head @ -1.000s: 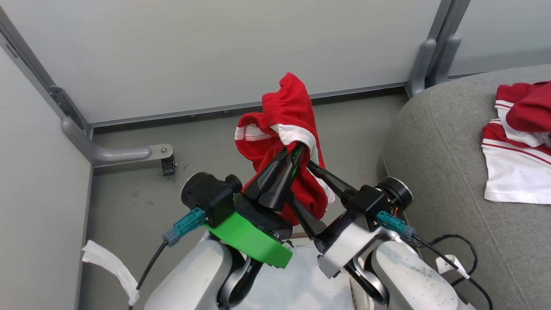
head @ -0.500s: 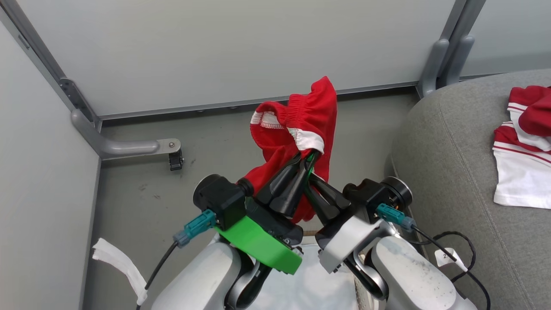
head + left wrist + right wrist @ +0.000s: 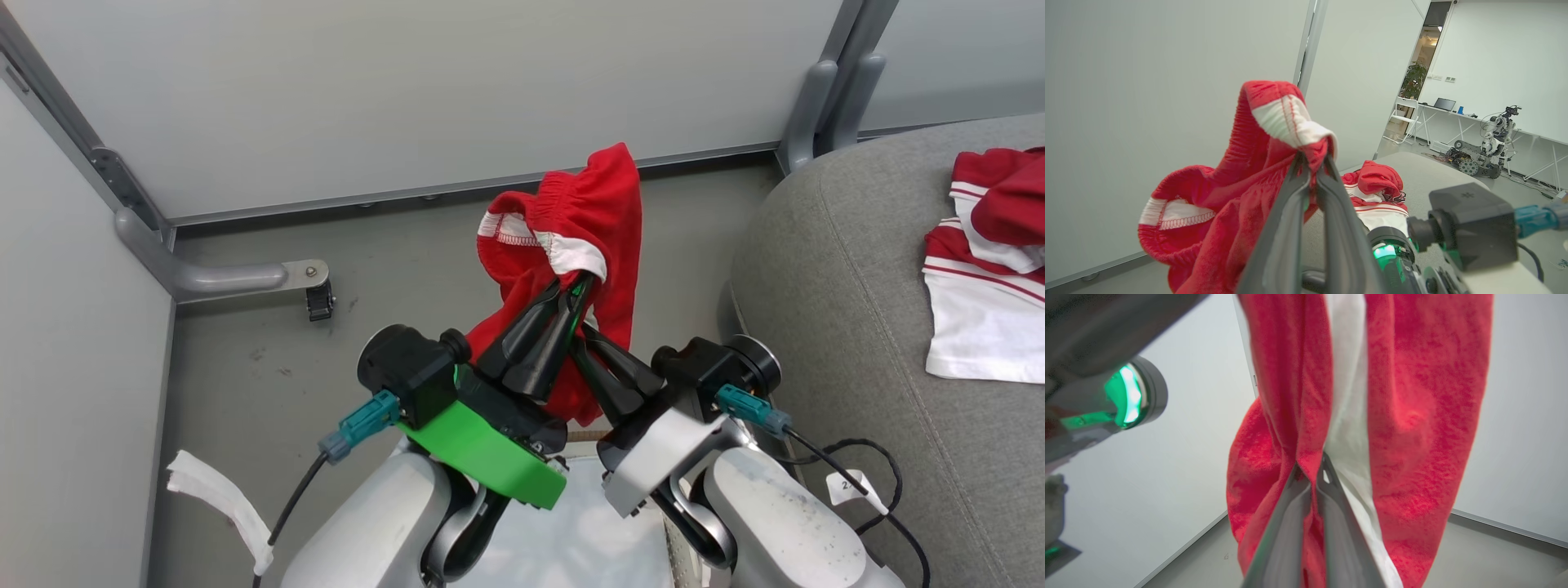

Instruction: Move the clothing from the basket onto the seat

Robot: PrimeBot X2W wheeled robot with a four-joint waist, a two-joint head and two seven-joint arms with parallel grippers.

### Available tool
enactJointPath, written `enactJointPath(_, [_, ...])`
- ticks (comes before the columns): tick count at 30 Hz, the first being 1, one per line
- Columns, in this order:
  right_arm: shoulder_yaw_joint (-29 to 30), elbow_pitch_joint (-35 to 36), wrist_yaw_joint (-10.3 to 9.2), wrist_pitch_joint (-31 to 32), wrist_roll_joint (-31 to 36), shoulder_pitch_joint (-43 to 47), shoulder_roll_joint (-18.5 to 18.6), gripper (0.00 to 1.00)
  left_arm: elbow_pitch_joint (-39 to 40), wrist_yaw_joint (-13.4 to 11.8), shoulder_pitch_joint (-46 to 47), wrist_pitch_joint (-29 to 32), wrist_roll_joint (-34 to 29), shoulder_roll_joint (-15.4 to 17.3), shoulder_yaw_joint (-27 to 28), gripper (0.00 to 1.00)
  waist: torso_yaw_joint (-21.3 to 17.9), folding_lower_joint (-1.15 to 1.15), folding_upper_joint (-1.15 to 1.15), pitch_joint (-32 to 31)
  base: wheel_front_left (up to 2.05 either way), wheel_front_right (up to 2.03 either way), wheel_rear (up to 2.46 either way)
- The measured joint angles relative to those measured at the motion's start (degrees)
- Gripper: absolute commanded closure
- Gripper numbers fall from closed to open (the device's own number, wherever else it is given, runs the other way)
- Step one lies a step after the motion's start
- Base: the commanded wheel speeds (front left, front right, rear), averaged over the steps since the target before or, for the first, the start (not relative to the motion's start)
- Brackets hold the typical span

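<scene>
Pale partition walls [image 3: 408, 90] and a grey floor [image 3: 245, 367] back the scene. The grey sofa [image 3: 841, 269] rises at the right, well apart from the load. Both grippers are clamped on one pair of red shorts [image 3: 596, 204], held up in the air ahead of the robot. The left gripper [image 3: 1312, 161] pinches the gathered waistband where a white panel meets the red. The right gripper [image 3: 1310, 469] nips a fold lower down, beside the white stripe. The fabric looks light, soft and limp. It bunches and droops from each pinch, so it should carry easily but will likely swing and trail. Thick seams and the elastic waistband seem the surest holds, since thin single layers could slide out. More red-and-white garments [image 3: 980, 310] already lie on the sofa.
</scene>
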State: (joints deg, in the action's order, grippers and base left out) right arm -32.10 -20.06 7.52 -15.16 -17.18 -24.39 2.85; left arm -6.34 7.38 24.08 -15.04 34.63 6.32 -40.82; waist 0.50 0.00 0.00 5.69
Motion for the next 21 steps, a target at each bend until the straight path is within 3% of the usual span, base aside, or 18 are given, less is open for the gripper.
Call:
enactJointPath(2, [0.1,0.3,0.0,0.0,0.0,0.0,0.0,1.0,-0.3,0.0,0.0,0.0,-0.1,-0.1,0.5,0.0,-0.1,0.0,0.0,0.1,0.0,0.0,0.0])
enactJointPath(11, [0.6,2.0,0.0,0.0,0.0,0.0,0.0,1.0,-1.5,0.0,-0.4,-0.1,-2.7,0.2,2.5,0.0,-2.4,0.0,0.0,0.5,0.0,0.0,0.0])
enactJointPath(21, [1.5,3.5,0.0,0.0,-0.9,0.2,0.0,1.0,-1.9,0.0,-0.9,-0.1,-4.3,1.0,3.6,0.0,-10.3,0.0,0.0,1.5,0.0,0.0,0.0])
